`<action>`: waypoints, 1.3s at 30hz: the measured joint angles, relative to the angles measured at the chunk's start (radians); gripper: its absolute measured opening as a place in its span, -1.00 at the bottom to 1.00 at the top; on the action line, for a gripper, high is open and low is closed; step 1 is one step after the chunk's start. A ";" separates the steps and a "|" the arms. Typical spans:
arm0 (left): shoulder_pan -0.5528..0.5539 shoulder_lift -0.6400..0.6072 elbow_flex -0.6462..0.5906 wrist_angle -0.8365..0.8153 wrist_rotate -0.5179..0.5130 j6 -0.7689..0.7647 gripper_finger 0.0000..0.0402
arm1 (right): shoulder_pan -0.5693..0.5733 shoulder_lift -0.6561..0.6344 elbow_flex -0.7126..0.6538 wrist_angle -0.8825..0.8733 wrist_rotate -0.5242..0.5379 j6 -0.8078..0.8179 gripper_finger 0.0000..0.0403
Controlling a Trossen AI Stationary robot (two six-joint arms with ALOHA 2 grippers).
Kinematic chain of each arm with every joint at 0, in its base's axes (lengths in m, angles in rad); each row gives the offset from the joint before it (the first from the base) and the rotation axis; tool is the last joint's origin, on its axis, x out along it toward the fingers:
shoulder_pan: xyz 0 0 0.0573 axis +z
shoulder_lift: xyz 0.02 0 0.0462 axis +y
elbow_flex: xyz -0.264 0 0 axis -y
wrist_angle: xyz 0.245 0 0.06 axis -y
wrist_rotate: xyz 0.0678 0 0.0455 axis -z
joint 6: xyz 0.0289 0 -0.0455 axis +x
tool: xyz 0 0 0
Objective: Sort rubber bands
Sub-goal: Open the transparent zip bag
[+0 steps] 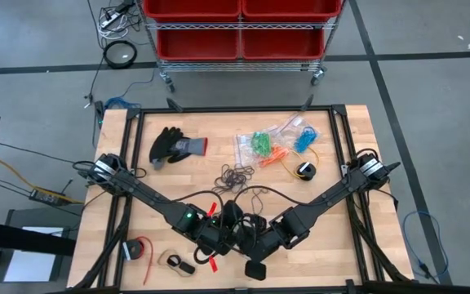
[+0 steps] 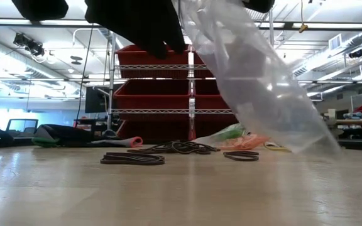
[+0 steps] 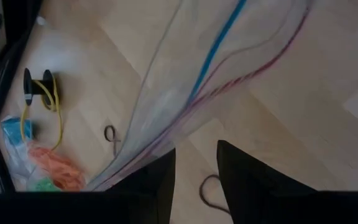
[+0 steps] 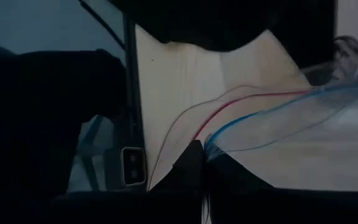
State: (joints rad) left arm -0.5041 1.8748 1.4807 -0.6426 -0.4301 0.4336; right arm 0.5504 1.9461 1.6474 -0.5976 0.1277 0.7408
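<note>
A clear zip bag (image 2: pixel 263 81) with a blue and a red closure line hangs between my two grippers over the near middle of the table, slanting down toward the wood. My right gripper (image 4: pixel 199 157) is shut on it. My left gripper (image 3: pixel 196 177) stands open beside it, and bare wood shows between its fingers. Black rubber bands (image 1: pixel 235 175) lie loose on the table beyond the grippers. Green, orange and blue rubber bands sit in clear bags (image 1: pixel 277 144) at the far right. My left gripper has one finger (image 3: pixel 157 177) against the bag's closure edge (image 3: pixel 143 160), where the coloured lines run down to it. Nothing sits between the two fingers. Whether that finger is inside the bag's mouth, I cannot tell. My right gripper pinches the bag's closure edge (image 4: pixel 211 144) between its shut fingertips, where the blue and red lines meet. The bag spreads away from the fingers, lifted, and its lower end (image 2: pixel 316 145) hangs close to the table.
A black and grey glove (image 1: pixel 174 147) lies at the far left. A spool of yellow cable (image 1: pixel 304 170) stands right of the black bands. A red roll (image 1: pixel 137 247) and small parts lie near the left front. Red bins on a rack (image 1: pixel 239 28) stand beyond the table.
</note>
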 joint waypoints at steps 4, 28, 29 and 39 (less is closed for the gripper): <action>0.000 0.000 0.000 -0.007 0.006 -0.003 -0.37 | 0.004 0.000 0.000 0.000 0.001 -0.001 -1.00; -0.122 -0.016 0.143 -0.144 -0.063 -0.054 -0.37 | 0.006 0.000 0.000 -0.109 0.017 0.026 -1.00; -0.129 -0.016 0.149 -0.141 -0.063 -0.047 -0.37 | 0.006 0.000 0.000 -0.106 0.017 0.026 -1.00; -0.121 -0.016 0.152 -0.056 0.012 0.024 -0.37 | 0.006 0.000 0.000 -0.084 0.008 0.025 -1.00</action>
State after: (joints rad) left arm -0.6246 1.8591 1.6331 -0.6985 -0.4183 0.4575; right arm 0.5568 1.9461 1.6474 -0.6819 0.1360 0.7662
